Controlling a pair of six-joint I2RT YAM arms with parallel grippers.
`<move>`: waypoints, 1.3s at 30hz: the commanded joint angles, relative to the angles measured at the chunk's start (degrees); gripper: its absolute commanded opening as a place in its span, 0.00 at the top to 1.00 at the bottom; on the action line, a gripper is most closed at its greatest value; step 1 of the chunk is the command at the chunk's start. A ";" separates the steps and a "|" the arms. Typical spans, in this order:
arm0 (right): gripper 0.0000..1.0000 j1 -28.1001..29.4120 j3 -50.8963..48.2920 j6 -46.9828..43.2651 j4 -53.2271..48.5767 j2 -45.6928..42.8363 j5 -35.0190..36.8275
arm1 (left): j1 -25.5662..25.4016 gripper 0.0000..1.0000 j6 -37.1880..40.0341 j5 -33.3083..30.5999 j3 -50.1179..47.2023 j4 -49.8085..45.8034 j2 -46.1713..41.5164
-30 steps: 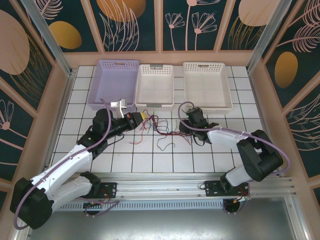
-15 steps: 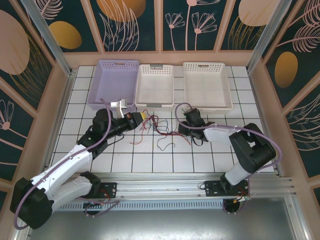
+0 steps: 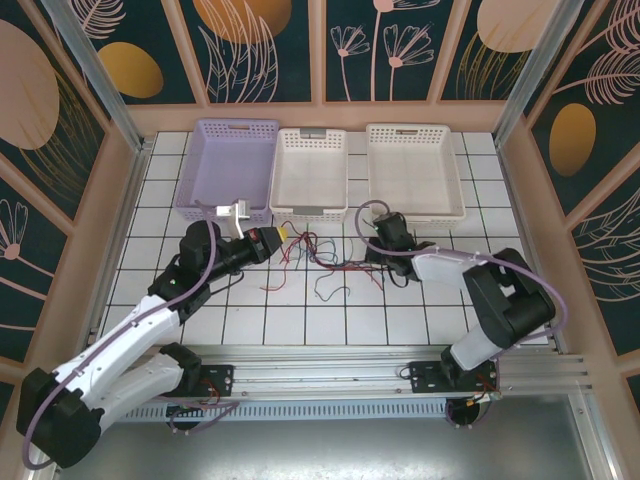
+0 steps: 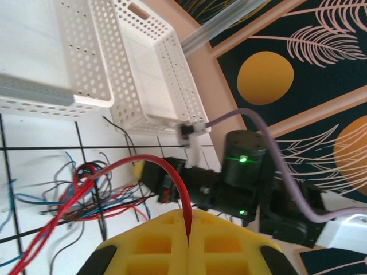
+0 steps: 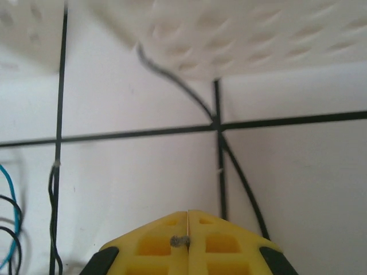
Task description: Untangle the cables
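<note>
The right gripper (image 5: 188, 220) has just snapped shut at the right edge of the tangle of thin red, black and blue cables (image 3: 322, 257), which lies just near of the white perforated plastic basket (image 3: 310, 208). Whether it caught a strand is unclear. The left gripper (image 4: 188, 229) pinches a red cable (image 4: 169, 166), so pulling apart looks possible.

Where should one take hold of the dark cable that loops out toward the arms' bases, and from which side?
Probably on the dark cable at its loose loop, coming straight down from above and crossing the wire. There it lies flat on the tiles, a little apart from the dense tangle, so other wires are less likely to be caught.
</note>
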 commanded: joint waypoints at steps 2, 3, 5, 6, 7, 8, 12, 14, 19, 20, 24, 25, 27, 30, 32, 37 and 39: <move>1.00 -4.10 -2.53 0.22 -3.45 -11.66 5.90 | -0.06 1.00 6.44 -4.72 4.89 -10.30 -4.04; 1.00 -5.07 -2.73 0.50 -4.84 -13.83 6.96 | 0.00 1.00 7.38 -6.10 5.84 -12.86 -4.66; 1.00 -8.19 -2.99 0.71 -7.66 -18.89 7.75 | 0.00 1.00 8.99 -9.44 7.81 -17.95 -5.82; 1.00 -9.61 -2.95 0.76 -8.91 -20.75 7.13 | -0.03 1.00 9.73 -10.85 8.87 -20.12 -5.89; 1.00 -11.58 -2.91 0.78 -10.14 -22.90 6.28 | 0.00 1.00 10.46 -12.19 10.01 -22.72 -5.89; 1.00 -13.53 -2.91 0.50 -11.23 -24.81 5.20 | 0.01 1.00 11.05 -13.55 11.10 -24.99 -5.83; 1.00 -20.31 -2.45 1.56 -15.65 -30.59 2.12 | 0.02 1.00 13.20 -18.71 15.61 -32.14 -6.03; 1.00 -23.84 -2.54 2.39 -16.96 -32.87 -0.11 | 0.01 1.00 14.48 -21.90 18.55 -36.01 -6.32; 1.00 -30.77 -3.08 3.28 -19.14 -37.43 -3.20 | 0.01 1.00 17.48 -29.70 25.66 -44.00 -6.87; 1.00 -31.94 -3.16 3.29 -19.36 -38.09 -3.80 | 0.02 1.00 17.88 -31.06 26.85 -45.17 -6.90; 1.00 -34.89 -3.30 3.38 -20.02 -39.14 -5.82 | 0.01 1.00 18.90 -35.09 30.90 -48.31 -7.02; 1.00 -35.23 -3.35 3.38 -20.15 -39.18 -5.99 | -0.01 1.00 19.18 -35.89 31.89 -48.74 -7.12; 1.00 -35.30 -3.43 3.30 -20.21 -39.28 -6.10 | -0.03 1.00 19.40 -37.47 33.92 -49.64 -7.31; 1.00 -35.58 -3.74 3.25 -20.62 -39.53 -5.50 | -0.03 1.00 20.70 -40.92 38.04 -51.30 -7.66; 1.00 -35.71 -3.96 3.21 -20.51 -39.64 -5.97 | -0.02 1.00 21.43 -42.19 40.29 -51.71 -8.01; 1.00 -35.65 -4.57 3.03 -19.04 -39.92 -9.43 | -0.02 1.00 20.50 -37.88 41.31 -49.14 -7.61; 1.00 -35.63 -4.87 2.94 -18.11 -40.09 -11.41 | -0.03 1.00 19.80 -34.38 40.43 -46.30 -7.14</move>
